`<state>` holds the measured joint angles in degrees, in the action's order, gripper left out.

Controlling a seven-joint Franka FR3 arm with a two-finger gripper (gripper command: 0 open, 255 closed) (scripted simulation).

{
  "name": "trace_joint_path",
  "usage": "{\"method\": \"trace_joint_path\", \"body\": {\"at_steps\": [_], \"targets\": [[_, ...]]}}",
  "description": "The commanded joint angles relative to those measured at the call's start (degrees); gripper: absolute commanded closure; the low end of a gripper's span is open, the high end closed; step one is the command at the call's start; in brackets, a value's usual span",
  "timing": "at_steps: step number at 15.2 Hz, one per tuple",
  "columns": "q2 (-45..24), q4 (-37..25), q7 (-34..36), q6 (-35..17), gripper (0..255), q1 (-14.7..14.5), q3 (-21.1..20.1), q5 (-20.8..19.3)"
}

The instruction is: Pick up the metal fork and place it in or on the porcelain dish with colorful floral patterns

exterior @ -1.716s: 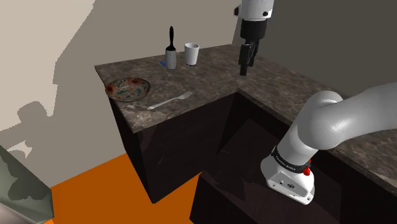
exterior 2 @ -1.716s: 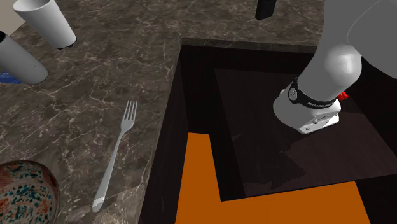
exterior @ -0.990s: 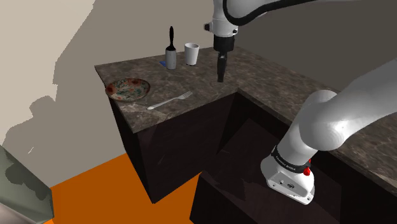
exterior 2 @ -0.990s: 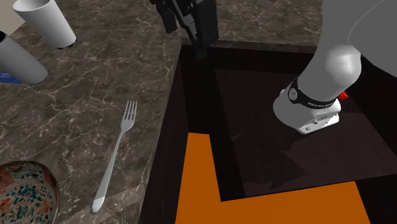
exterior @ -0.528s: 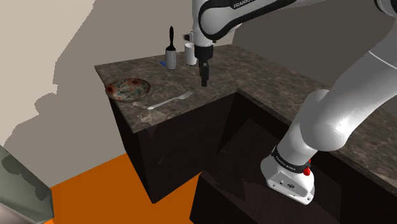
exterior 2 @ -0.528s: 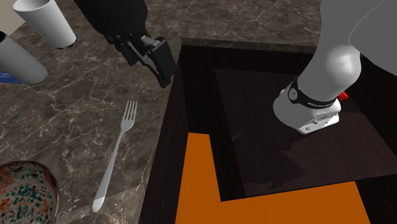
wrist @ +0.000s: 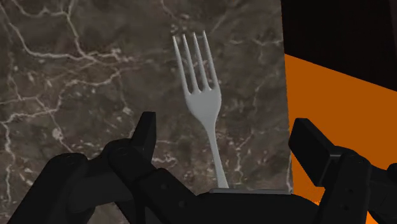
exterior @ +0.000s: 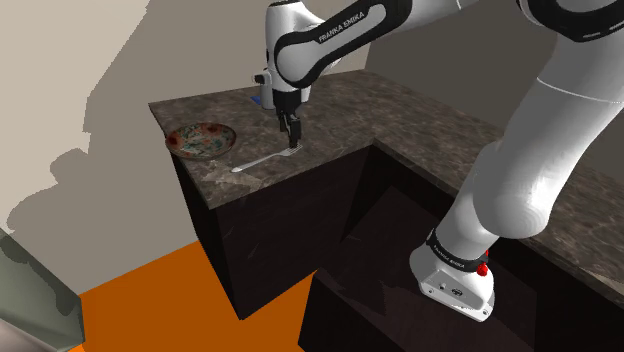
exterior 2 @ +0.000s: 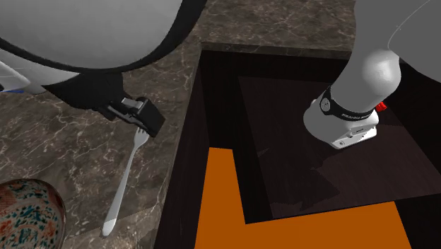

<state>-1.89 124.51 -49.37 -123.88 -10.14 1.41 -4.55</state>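
Since the arm swung in: your black two-finger gripper [exterior: 291, 135] has come off the far side of the dark veined stone counter [exterior: 420, 120]. It now hangs low over the tines of the slim grey metal fork [exterior: 262, 159]. The approach looks done and the grasp not yet made.
Fingers: spread wide in the wrist view, gripper [wrist: 226, 130] straddling the fork's [wrist: 200, 95] neck. They touch nothing I can see.
Fork: hasn't moved. It lies flat near the counter's front edge, handle end towards the dish.
Dish: round dish with a red-and-green floral pattern [exterior: 200, 140], same spot as before. It is near the handle end, not touching it.
Next: I'd judge you need a short descent, a close on the neck, then a lift and a carry sideways off the fork's line to the dish.
Writing: "FRANKA EMIKA" in white on the white arm's dark joint band [exterior: 340, 30]. The lettering on the base collar [exterior: 455, 262] is too small to read.
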Motion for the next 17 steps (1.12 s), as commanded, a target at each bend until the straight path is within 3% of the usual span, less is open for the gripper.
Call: {"method": "trace_joint_path", "body": {"at_steps": [1,8,16,17], "targets": [[-3.3,-2.2,-2.2,-1.4,0,-0.4,-0.4,0.1],[-6.4,0.2,-2.0,-7.0,0,-0.2,-0.3,-0.2],[-6.4,0.2,-2.0,-7.0,0,-0.2,-0.3,-0.2],[-6.4,0.2,-2.0,-7.0,255,-0.2,-0.3,-0.2]]}}
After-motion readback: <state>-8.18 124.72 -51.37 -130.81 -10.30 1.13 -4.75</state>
